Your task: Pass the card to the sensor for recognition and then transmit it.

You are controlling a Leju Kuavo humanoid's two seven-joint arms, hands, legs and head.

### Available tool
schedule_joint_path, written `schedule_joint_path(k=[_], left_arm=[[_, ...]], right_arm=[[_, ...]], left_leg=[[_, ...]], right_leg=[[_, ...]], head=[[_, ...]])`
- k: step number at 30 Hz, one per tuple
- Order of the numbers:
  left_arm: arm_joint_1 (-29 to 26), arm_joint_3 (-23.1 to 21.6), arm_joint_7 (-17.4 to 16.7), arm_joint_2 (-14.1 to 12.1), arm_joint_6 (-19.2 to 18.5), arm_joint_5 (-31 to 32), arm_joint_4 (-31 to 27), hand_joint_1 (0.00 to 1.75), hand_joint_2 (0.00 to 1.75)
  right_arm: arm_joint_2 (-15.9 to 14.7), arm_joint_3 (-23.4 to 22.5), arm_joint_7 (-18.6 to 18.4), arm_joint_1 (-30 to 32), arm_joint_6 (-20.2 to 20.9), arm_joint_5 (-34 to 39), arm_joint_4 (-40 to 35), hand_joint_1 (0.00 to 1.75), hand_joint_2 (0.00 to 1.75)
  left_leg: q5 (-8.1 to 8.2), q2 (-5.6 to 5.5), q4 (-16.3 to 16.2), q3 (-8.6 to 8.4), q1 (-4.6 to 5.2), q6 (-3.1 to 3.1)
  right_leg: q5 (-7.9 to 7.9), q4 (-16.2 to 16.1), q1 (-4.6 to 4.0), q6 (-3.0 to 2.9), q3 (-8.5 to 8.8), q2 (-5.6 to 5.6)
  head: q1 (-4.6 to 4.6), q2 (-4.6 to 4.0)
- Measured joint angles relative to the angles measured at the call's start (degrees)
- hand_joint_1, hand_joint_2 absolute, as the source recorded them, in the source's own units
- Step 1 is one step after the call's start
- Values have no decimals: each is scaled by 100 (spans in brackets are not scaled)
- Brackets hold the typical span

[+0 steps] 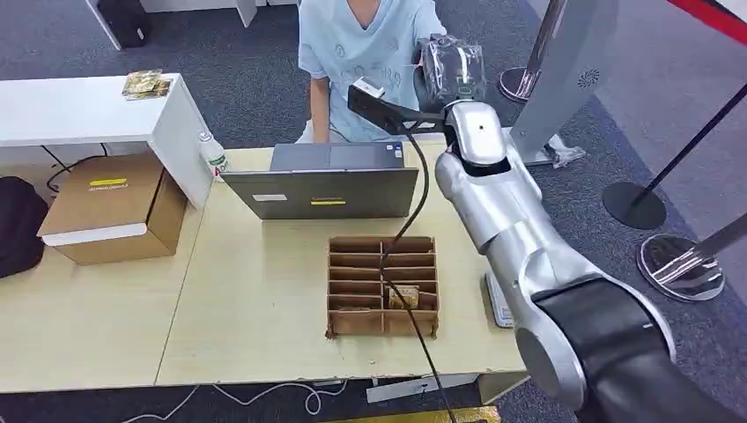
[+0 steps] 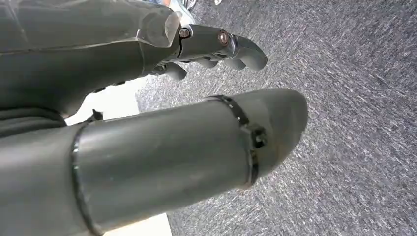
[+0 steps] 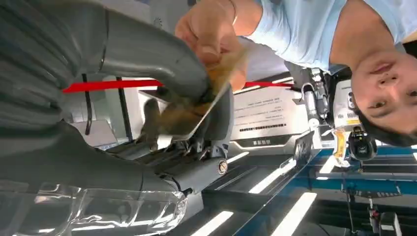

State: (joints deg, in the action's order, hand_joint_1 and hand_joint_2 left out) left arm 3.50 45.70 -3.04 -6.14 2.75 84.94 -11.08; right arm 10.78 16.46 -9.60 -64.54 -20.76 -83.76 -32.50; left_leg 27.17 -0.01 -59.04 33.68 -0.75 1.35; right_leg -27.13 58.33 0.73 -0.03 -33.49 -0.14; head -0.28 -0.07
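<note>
Beyond the table's far edge (image 1: 264, 152), right hand (image 1: 451, 69) pinches a thin tan card (image 3: 196, 115), blurred, which a person's hand (image 3: 211, 34) also grips. Left hand (image 2: 162, 147) hangs empty, fingers apart, over grey carpet (image 2: 354, 147).

Tan card (image 3: 206, 105), blurred, pinched in right hand (image 3: 196, 113), person's fingers (image 3: 211, 39) touching it
</note>
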Motion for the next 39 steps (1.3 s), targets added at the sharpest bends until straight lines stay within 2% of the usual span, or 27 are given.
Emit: schedule_joint_path(k=[14,17,19,21,23,25,29,34,39], left_arm=[[-1,0,31,-9,0,0,0,0,0],[-1,0,31,-13,2,0,0,0,0],[-1,0,31,-13,7,0,0,0,0],[-1,0,28,-13,9,0,0,0,0],[-1,2,17,-13,9,0,0,0,0],[-5,4,9,-13,9,-2,0,0,0],[-15,50,-53,-13,9,-7,0,0,0],[-44,192,-144,-11,11,-17,2,0,0],[-52,286,-164,-2,46,-15,0,0,0]], right_arm=[[-77,-149,225,-24,-365,127,131,175,175],[-105,-216,480,16,-764,338,66,175,175],[-109,-310,777,129,-1029,683,-146,175,175],[-109,-378,1028,337,-1047,1105,-512,175,175],[-109,-424,1137,608,-889,1526,-1015,175,175],[-114,-444,1229,872,-526,2054,-1461,175,175],[-267,-455,1388,1604,832,4111,-2657,175,175],[-692,-605,1626,2377,2058,5931,-3739,175,175],[-1168,-804,1663,2940,2873,6853,-4262,175,175]], left_leg=[[0,0,0,0,0,0],[0,0,-1,0,0,0],[0,0,-1,0,0,0],[1,0,0,0,0,0],[1,0,0,1,0,0],[2,0,0,0,-1,0],[2,-6,0,3,0,0],[5,-8,0,6,3,-5],[8,-10,-2,6,4,-7]], right_leg=[[0,0,0,0,-1,0],[0,0,0,0,-1,0],[0,0,0,0,-1,0],[0,-1,0,0,-1,0],[-1,-1,0,0,-1,-1],[-1,-2,0,0,-3,0],[-2,-4,0,2,-3,-7],[-2,-7,0,3,-2,-8],[-2,-10,1,4,-2,-10]], head=[[0,0],[0,0],[0,0],[-2,0],[0,0],[0,0],[0,0],[0,0],[0,0]])
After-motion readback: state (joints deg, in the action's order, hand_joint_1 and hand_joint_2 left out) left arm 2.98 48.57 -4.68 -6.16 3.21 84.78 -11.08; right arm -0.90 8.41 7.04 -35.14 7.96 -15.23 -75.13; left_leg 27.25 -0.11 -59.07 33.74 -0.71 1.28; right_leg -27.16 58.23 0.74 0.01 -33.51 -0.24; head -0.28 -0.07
